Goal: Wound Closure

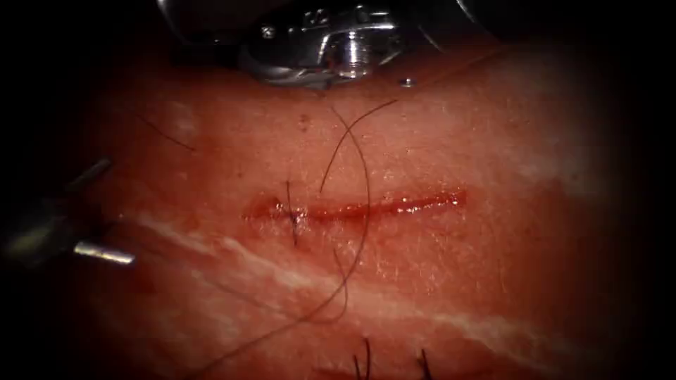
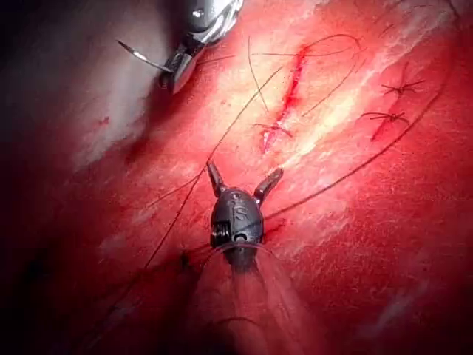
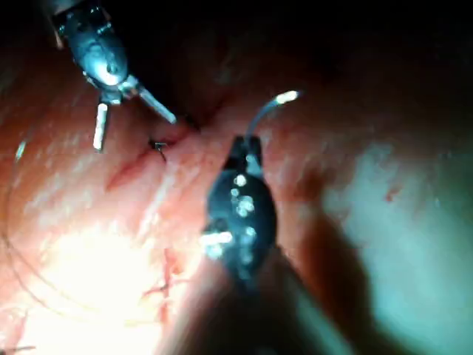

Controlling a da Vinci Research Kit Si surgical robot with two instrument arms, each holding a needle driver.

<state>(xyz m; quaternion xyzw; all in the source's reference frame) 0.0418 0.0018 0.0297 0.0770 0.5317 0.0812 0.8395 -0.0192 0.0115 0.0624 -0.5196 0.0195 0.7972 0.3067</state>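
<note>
Both wrist views: right tool grips needle; left tool open.

Nothing besides the task's things

engraved characters on the tools; no legible text, labels, brands, numbers or signs on the tissue

Endoscope overhead-front, close on cut; wrist views along shafts, sharing cut.
</note>
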